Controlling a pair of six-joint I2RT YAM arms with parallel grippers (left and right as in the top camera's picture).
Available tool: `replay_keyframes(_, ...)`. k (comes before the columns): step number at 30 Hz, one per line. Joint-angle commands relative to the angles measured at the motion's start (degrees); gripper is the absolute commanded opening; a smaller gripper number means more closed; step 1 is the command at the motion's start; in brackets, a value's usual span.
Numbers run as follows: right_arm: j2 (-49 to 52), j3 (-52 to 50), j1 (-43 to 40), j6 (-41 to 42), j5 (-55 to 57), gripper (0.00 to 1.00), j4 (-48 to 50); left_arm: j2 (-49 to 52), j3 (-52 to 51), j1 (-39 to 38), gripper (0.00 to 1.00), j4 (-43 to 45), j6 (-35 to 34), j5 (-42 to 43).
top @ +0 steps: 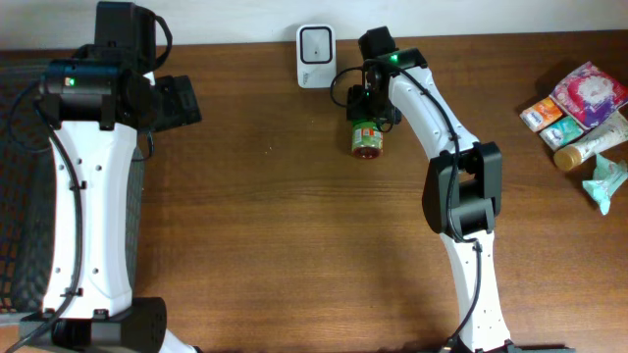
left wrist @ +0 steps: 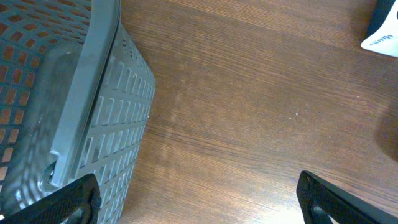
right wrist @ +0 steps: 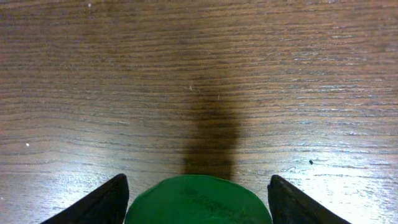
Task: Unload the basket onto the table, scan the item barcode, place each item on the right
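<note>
The item is a small jar with a green lid and an orange label. It sits at the back of the table, just right of the white barcode scanner. My right gripper is over the jar. In the right wrist view the right gripper has a black finger against each side of the lid, closing on it. The jar's body is hidden under the lid there. My left gripper is far to the left, and in the left wrist view the left gripper is wide open over bare wood.
A grey perforated basket stands at the table's left edge, close beside my left gripper. A pile of packets and tubes lies at the far right. The scanner's white corner shows in the left wrist view.
</note>
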Motion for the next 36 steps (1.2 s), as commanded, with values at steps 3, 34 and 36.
replay_keyframes(3, -1.0, 3.7, -0.4, -1.2, 0.5, 0.57, -3.3, -0.2, 0.5, 0.1, 0.99, -0.1, 0.7, -0.6)
replay_keyframes(34, -0.2, 13.2, 10.0, 1.7, -6.6, 0.94, -23.2, -0.2, 0.5, 0.1, 0.99, -0.1, 0.7, -0.6)
replay_keyframes(36, 0.2, 13.2, 10.6, 3.4, -8.0, 0.94, -20.5, -0.2, 0.5, 0.1, 0.99, -0.1, 0.7, -0.6)
